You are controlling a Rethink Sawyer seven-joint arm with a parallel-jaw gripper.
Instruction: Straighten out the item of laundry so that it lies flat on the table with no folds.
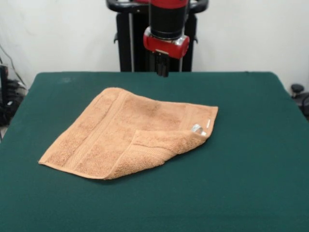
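The orange-tan towel [123,133] lies on the dark green table [241,183], a little left of centre. Its near right corner is folded back over the cloth, making a doubled flap [154,147]. A small white label [197,128] shows at the right end of that fold. Woven border bands run along the left side. My gripper [162,69] hangs from the red and black arm above the table's far edge, behind the towel and clear of it. Its tips look dark and close together, but I cannot make out whether they are open or shut.
The robot's black pedestal [126,43] stands behind the far edge. Cables and dark gear [7,96] sit off the table's left side, and a dark object [298,92] at the right edge.
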